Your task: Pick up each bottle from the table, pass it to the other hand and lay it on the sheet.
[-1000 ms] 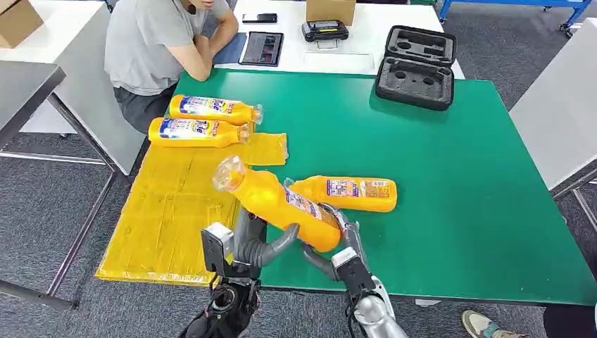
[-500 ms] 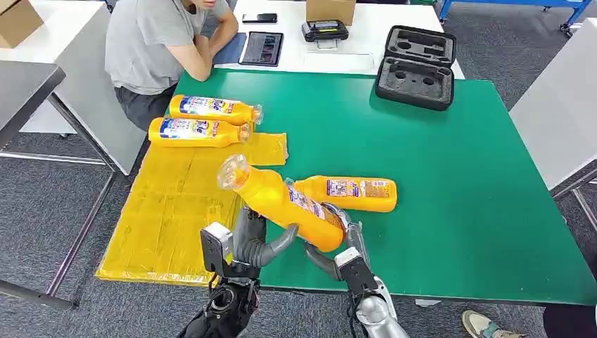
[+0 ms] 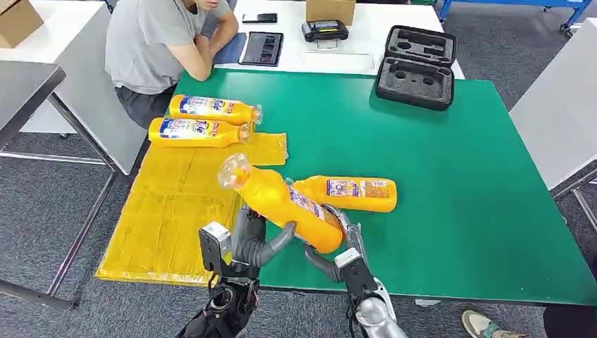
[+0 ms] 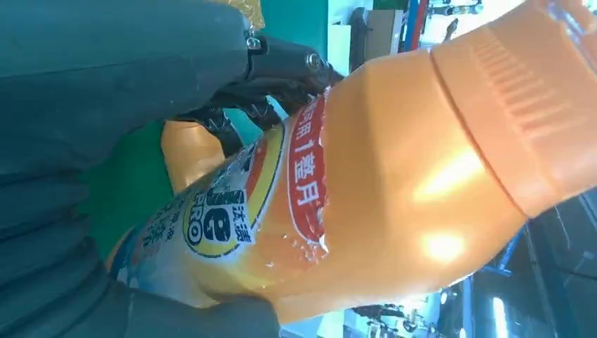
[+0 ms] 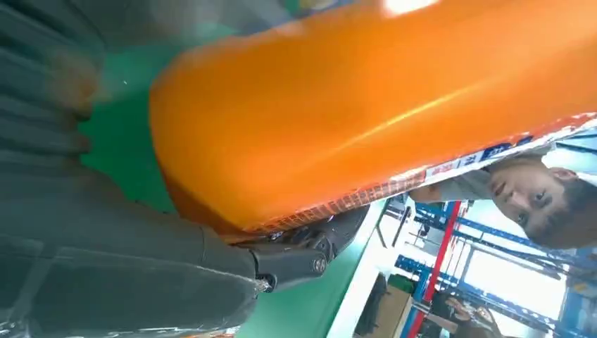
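An orange bottle (image 3: 281,203) hangs tilted over the table's near edge, cap end up and to the left. My left hand (image 3: 255,243) grips its middle from below, and my right hand (image 3: 336,248) wraps its base. Up close the bottle (image 4: 380,183) sits between the left hand's (image 4: 105,98) thumb and fingers. In the right wrist view the right hand (image 5: 120,267) cups the bottle's (image 5: 366,105) base. A second orange bottle (image 3: 348,193) lies on the green table (image 3: 436,176) just behind. Two more bottles (image 3: 211,109) (image 3: 197,132) lie at the far end of the yellow sheet (image 3: 169,218).
A person (image 3: 151,49) sits at the table's far left corner, arms resting by a tablet (image 3: 262,48). An open black foam case (image 3: 417,67) stands at the back right. Someone's shoe (image 3: 482,324) shows on the floor at the near right.
The held bottle has edged slightly right and lower, and my left thumb has closed up against it. Everything on the table lies as before.
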Action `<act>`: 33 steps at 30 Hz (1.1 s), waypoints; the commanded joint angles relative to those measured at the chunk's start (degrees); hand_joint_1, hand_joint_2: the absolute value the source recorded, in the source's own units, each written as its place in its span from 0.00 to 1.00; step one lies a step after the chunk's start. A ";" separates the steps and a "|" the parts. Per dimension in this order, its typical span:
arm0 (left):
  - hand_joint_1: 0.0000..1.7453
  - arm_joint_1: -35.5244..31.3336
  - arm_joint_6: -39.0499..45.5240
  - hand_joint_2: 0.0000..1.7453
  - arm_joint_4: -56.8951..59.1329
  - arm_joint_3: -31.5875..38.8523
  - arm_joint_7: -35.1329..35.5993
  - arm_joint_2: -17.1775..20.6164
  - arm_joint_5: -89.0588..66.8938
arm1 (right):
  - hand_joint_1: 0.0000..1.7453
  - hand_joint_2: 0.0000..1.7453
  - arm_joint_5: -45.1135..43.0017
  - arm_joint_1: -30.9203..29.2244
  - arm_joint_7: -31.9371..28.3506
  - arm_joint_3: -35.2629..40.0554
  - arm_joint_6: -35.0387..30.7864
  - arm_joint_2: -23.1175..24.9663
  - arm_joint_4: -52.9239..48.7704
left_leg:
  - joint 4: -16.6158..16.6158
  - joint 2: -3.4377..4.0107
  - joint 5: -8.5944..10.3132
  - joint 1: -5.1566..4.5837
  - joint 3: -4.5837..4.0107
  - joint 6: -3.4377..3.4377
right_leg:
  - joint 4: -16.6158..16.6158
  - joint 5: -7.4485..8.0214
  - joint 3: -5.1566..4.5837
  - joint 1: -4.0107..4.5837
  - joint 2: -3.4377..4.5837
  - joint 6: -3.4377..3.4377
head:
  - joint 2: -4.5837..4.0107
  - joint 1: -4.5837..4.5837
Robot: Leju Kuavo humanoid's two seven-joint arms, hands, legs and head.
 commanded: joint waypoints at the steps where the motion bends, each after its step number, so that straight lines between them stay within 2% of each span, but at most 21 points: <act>1: 1.00 -1.12 -1.26 1.00 0.72 -1.10 0.30 1.92 -0.65 | 1.00 1.00 1.61 -3.80 -0.18 2.05 -2.30 1.16 9.25 | -0.06 0.11 -0.09 0.02 0.28 -0.07 | -0.07 -0.05 0.24 0.03 0.12 -0.08 | 0.00 0.00; 6: 1.00 -1.12 -1.26 1.00 0.72 -1.10 0.30 1.92 -0.65 | 0.99 1.00 1.61 -3.80 -0.18 2.05 -2.30 1.16 9.25 | -0.07 0.13 -0.13 0.03 0.37 -0.09 | -0.08 -0.09 0.33 0.04 0.13 -0.10 | 0.00 0.00; 7: 1.00 -1.10 -1.18 1.00 0.51 -1.19 0.30 1.98 -0.88 | 0.95 1.00 1.88 -3.96 -0.18 2.28 -2.66 1.13 9.71 | -0.06 0.09 -0.07 0.01 0.22 -0.05 | -0.06 -0.04 0.19 0.01 0.09 -0.06 | 0.00 0.00; 8: 1.00 -1.23 -2.97 1.00 0.00 -2.09 0.30 2.28 -0.89 | 0.94 1.00 3.59 -5.43 -0.18 4.06 -4.89 1.40 13.18 | -0.06 0.10 -0.11 0.02 0.33 -0.08 | -0.06 -0.08 0.30 0.03 0.10 -0.09 | 0.00 -0.02; 9: 1.00 -1.26 -3.05 1.00 -0.02 -2.10 0.30 2.31 -0.88 | 0.88 1.00 3.63 -5.48 -0.18 4.11 -5.02 1.39 13.34 | -0.08 0.13 -0.22 0.04 0.59 -0.13 | -0.08 -0.18 0.55 0.05 0.14 -0.15 | 0.00 -0.02; 10: 1.00 -1.28 -3.11 1.00 -0.02 -2.06 0.30 2.33 -0.83 | 0.78 1.00 3.57 -5.56 -0.18 4.10 -5.12 1.41 13.49 | -0.06 0.09 -0.08 0.02 0.25 -0.06 | -0.06 -0.05 0.22 0.03 0.09 -0.07 | 0.00 0.00; 12: 1.00 -1.35 -2.43 1.00 0.02 -1.79 0.30 2.40 -1.28 | 0.00 1.00 2.58 -5.55 -0.18 3.58 -5.61 1.49 13.51 | -0.05 0.06 -0.16 0.04 0.42 -0.10 | -0.06 -0.14 0.41 0.05 0.06 -0.12 | 0.00 0.00; 15: 1.00 -1.41 -0.75 1.00 -0.03 -1.18 0.30 2.76 -2.38 | 0.00 1.00 1.76 -5.71 -0.18 2.52 -6.33 1.56 13.96 | -0.05 0.03 -0.06 0.01 0.20 -0.05 | -0.04 -0.06 0.18 0.01 0.03 -0.06 | 0.00 0.00; 22: 1.00 -2.57 3.98 1.00 0.64 2.64 0.30 4.91 -5.73 | 0.00 1.00 0.09 -4.33 -0.18 -1.62 -7.59 1.06 12.23 | -0.09 0.04 -0.06 -0.01 0.28 -0.06 | -0.05 -0.06 0.24 0.00 0.04 -0.08 | 0.00 0.00; 28: 1.00 -3.06 3.52 1.00 0.81 3.36 0.30 4.98 -5.23 | 0.00 1.00 0.11 -3.92 -0.18 -1.84 -7.51 1.23 11.88 | -0.07 0.04 -0.13 0.03 0.42 -0.10 | -0.06 -0.13 0.39 0.04 0.04 -0.12 | 0.00 0.00; 29: 1.00 -3.22 3.83 1.00 0.71 3.44 0.30 4.95 -5.54 | 0.00 1.00 0.21 -3.75 -0.18 -1.87 -7.51 1.24 11.73 | -0.04 0.02 -0.05 0.02 0.20 -0.06 | -0.03 -0.06 0.18 0.02 0.02 -0.07 | 0.00 0.00; 33: 1.00 -4.79 8.08 1.00 0.54 4.64 0.30 5.28 -9.14 | 0.00 1.00 0.72 -2.85 -0.18 -2.06 -7.99 1.14 11.02 | -0.04 -0.01 -0.03 0.01 0.16 -0.05 | -0.02 -0.05 0.14 0.01 -0.02 -0.06 | 0.00 0.00</act>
